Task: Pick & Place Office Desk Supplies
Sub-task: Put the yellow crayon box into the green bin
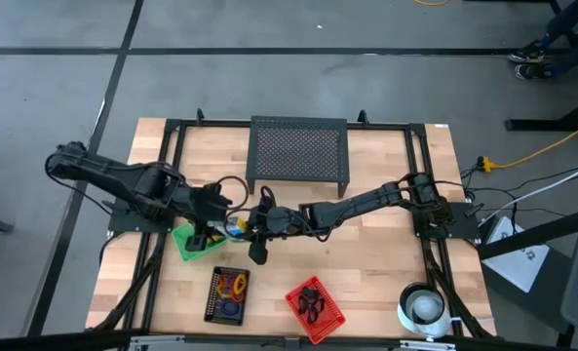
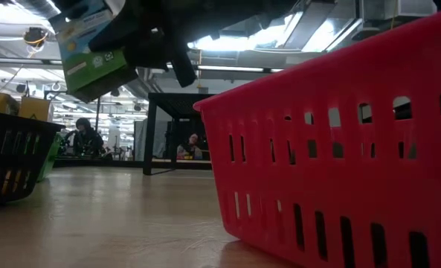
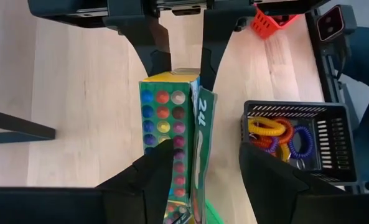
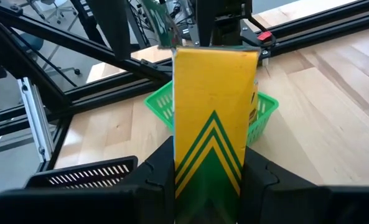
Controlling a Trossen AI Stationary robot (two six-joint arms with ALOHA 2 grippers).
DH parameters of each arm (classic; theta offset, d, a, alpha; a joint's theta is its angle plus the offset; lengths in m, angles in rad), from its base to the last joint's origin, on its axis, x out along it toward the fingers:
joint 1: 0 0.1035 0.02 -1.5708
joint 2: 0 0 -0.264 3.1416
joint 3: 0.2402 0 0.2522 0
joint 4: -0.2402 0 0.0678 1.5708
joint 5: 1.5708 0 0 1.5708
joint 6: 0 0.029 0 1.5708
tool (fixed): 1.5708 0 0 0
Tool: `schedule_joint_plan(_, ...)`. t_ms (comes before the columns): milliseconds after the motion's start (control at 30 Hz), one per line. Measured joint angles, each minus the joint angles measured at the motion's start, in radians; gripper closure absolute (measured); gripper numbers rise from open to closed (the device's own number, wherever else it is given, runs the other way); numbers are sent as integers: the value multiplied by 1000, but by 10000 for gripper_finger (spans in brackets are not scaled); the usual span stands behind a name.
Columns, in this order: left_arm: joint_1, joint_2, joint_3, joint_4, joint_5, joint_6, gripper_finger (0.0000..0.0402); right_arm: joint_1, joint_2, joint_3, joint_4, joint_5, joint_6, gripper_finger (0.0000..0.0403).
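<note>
A: Yellow box [image 4: 214,118] is showing green chevrons running up its face, and it's fading to green at the near end.

B: Its other side [image 3: 165,134] is showing rows of coloured dots on green: blue, red, white, purple.

A: Green basket [image 4: 263,112] is sitting bright behind it, red basket [image 2: 339,149] glowing too.

B: Black basket [image 3: 333,143] is carrying yellow, orange and purple rings [image 3: 277,137].

We're in a robotics lab or workshop: beyond the wood table [image 1: 386,258] w/ its black frame, grey concrete floor [image 1: 64,88], ceiling strip lights [image 2: 227,68], workbenches & two seated people [image 2: 86,140] in the bkgd.
</note>
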Motion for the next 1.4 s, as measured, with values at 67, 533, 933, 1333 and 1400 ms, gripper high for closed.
schedule_joint_plan(67,0,-6,0,0,-6,0,223,0,0,0,4,1,0,301)
schedule_joint_plan(533,0,-11,0,-27,-34,46,289,0,0,0,7,-1,-1,301)
schedule_joint_plan(933,0,-11,21,-28,-36,147,361,-7,0,0,8,-18,-2,301)
schedule_joint_plan(1333,-7,-16,21,-139,-69,188,399,-2,-2,2,36,-5,-15,161)
schedule_joint_plan(1400,-8,-20,21,-174,-75,176,399,2,-5,2,30,-5,-13,122)
